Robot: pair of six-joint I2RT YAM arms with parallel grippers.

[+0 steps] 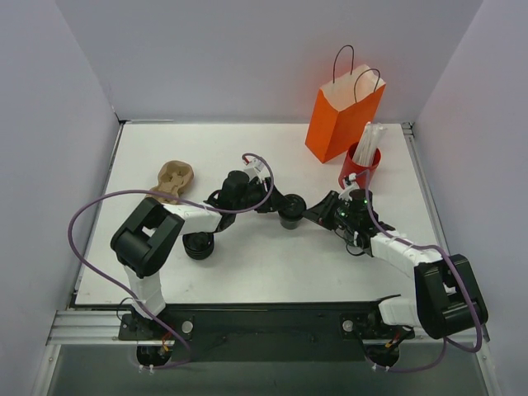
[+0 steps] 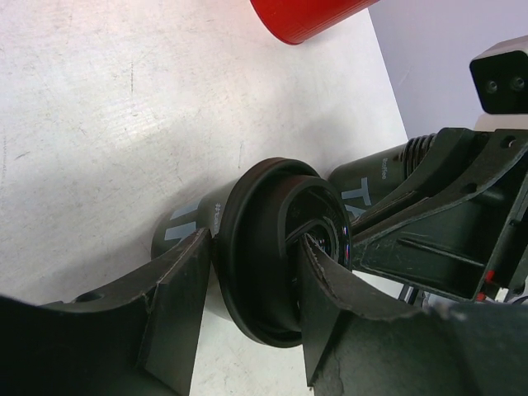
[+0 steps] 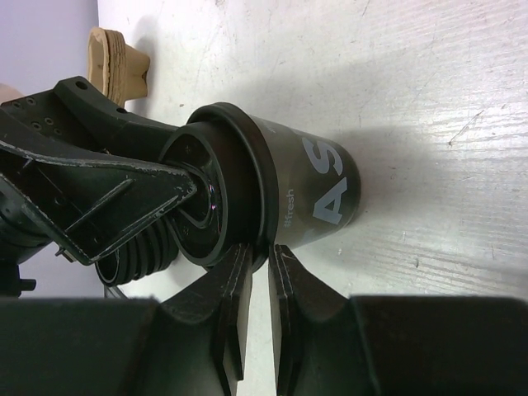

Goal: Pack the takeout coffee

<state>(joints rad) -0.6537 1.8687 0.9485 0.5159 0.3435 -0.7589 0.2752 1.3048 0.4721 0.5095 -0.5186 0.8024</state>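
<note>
Nearest the arm bases, low and left of centre in the overhead view, a ribbed black stack (image 1: 198, 245) sits on the white tabletop (image 1: 272, 272). Just past it, at mid-frame, both arms meet at the takeout coffee (image 1: 290, 219), a small dark cup with pale lettering on its side, resting on the tabletop. The left hand (image 2: 252, 256) has its fingers (image 2: 177, 305) set apart with the cup between them, one against the outside of the black rim and the other across the top, so it looks clamped on the cup. The right hand (image 3: 262, 256) comes in from the right of the frame, its fingers (image 3: 235, 289) nearly together and nipping the edge of that same rim (only a sliver of tabletop shows between them). Further back at left lies a tan cardboard cup carrier. Further back at right stands a red cup (image 1: 360, 169) of white straws (image 1: 369, 136), and beyond it, at upper right, an orange paper bag (image 1: 342, 111) stands upright, well apart from the coffee.
</note>
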